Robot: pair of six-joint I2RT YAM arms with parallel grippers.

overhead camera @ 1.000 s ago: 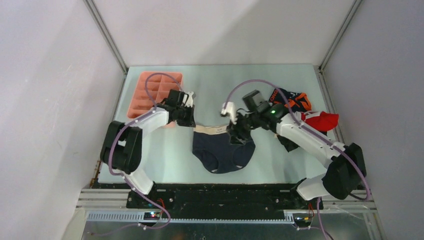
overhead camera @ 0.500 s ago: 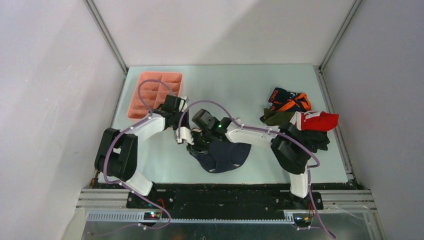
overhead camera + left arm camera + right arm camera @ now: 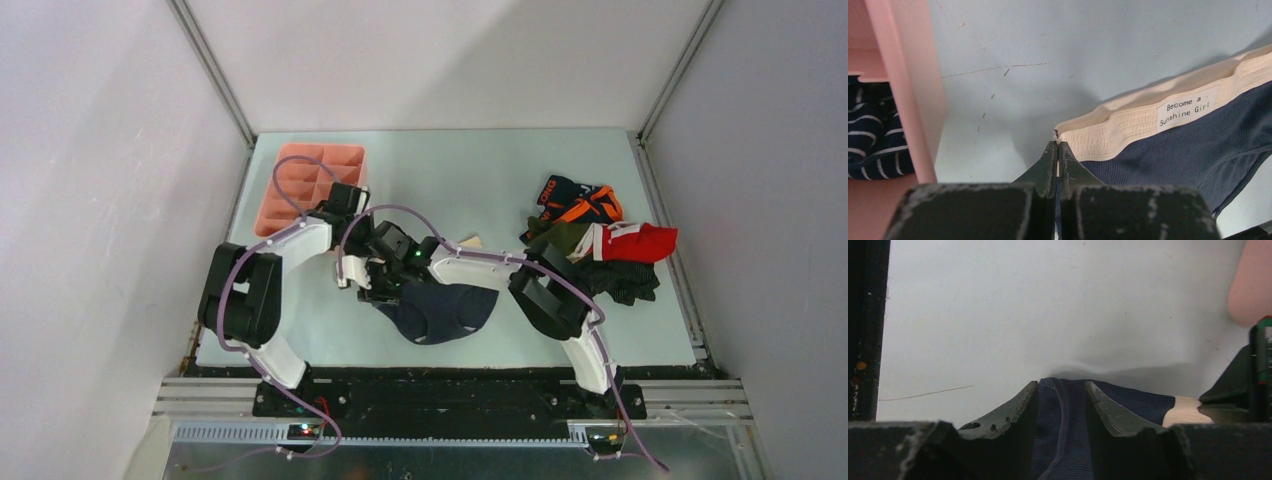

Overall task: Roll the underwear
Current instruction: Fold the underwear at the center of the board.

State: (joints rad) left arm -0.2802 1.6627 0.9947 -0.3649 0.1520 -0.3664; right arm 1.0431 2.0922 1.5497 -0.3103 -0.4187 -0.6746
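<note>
The navy underwear (image 3: 445,310) with a beige waistband lies at the middle of the table, spread out mostly flat. My left gripper (image 3: 1057,146) is shut on the waistband's left corner (image 3: 1148,122), beside the pink tray; in the top view it (image 3: 366,236) is partly hidden by the right arm. My right gripper (image 3: 1062,390) is partly open at the edge of the navy cloth (image 3: 1068,440), low over the table, and sits at the underwear's left side in the top view (image 3: 376,288). More underwear is piled at the right (image 3: 595,240).
The pink compartmented tray (image 3: 300,185) stands at the back left, close to the left gripper; a striped brief lies in one compartment (image 3: 873,135). The right arm reaches across the table's middle, and its link (image 3: 480,268) covers the waistband.
My right gripper has swept from the underwear's right side to its left, leaving the navy cloth spread out. My left gripper has stayed at the waistband corner.
</note>
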